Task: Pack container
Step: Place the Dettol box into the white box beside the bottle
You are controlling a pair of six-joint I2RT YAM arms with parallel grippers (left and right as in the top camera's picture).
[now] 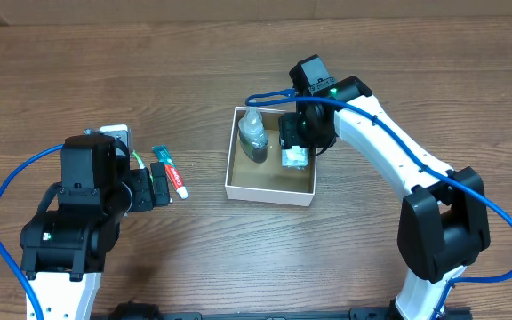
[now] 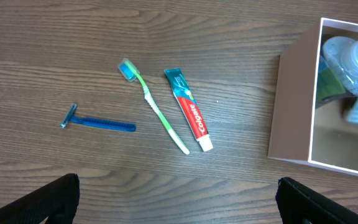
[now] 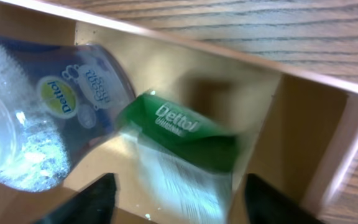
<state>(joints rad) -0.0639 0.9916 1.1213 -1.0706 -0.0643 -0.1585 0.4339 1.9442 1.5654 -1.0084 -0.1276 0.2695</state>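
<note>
Left jaws stand wide apart, holding nothing. Just ahead of them on the bench (image 2: 229,37) lie a blue razor (image 2: 98,123), a green toothbrush (image 2: 157,112) and a Colgate toothpaste tube (image 2: 189,111), side by side. The container (image 2: 291,106) sits off to their right. Right jaws hang over the container's open top, parted, gripping nothing. Between and beyond them lies a green Dettol packet (image 3: 179,134), blurred, beside a clear Dettol bottle (image 3: 55,106) to their left.

razor (image 2: 98,123) blue — toothbrush (image 2: 159,112) green | toothpaste (image 2: 189,111) red-teal-white
</note>
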